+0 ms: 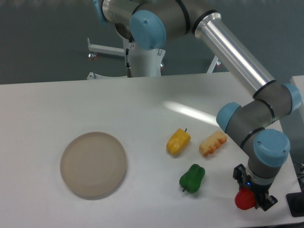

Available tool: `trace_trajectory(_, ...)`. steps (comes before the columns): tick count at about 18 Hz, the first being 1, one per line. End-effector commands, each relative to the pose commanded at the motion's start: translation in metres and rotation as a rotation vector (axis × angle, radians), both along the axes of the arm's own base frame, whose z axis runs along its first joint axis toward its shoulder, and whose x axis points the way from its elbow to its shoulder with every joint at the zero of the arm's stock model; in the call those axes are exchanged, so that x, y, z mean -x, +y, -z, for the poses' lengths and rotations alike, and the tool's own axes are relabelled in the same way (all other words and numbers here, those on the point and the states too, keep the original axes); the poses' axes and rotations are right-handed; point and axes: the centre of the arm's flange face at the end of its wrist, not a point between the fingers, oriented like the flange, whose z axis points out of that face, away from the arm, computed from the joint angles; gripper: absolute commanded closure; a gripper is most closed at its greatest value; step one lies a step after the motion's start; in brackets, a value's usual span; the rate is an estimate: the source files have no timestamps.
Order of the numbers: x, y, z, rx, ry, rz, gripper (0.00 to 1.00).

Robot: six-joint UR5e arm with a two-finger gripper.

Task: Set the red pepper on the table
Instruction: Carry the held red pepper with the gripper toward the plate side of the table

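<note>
The red pepper (245, 199) is small and glossy, low at the right near the front edge of the white table (142, 104). My gripper (251, 198) points down over it, its dark fingers (261, 200) closed around the pepper's sides. Whether the pepper rests on the tabletop or hangs above it cannot be told. Its stem is hidden by the gripper.
A green pepper (192, 178) lies left of the red one. Farther back are a yellow pepper (178, 141) and a pale orange ridged toy (213, 143). A round beige plate (93, 165) sits at the left. A dark object (295, 205) stands at the right edge.
</note>
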Motion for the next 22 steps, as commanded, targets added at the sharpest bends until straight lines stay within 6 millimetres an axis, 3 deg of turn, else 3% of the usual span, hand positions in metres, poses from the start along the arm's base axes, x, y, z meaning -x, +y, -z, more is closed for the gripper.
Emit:
trace_trajectory(7,-0.004,-0.002,-0.005,0.001,-0.012,-0.011,0.54)
trace_trajectory(14,-0.045,-0.025,-0.040,0.022,-0.064,-0.018,0.54)
trace_trajectory(18,-0.093,-0.025,-0.066,0.046,-0.103,-0.064,0.54)
trace_trajectory(22,-0.160,-0.022,-0.076,0.073,-0.152,-0.139,0.54)
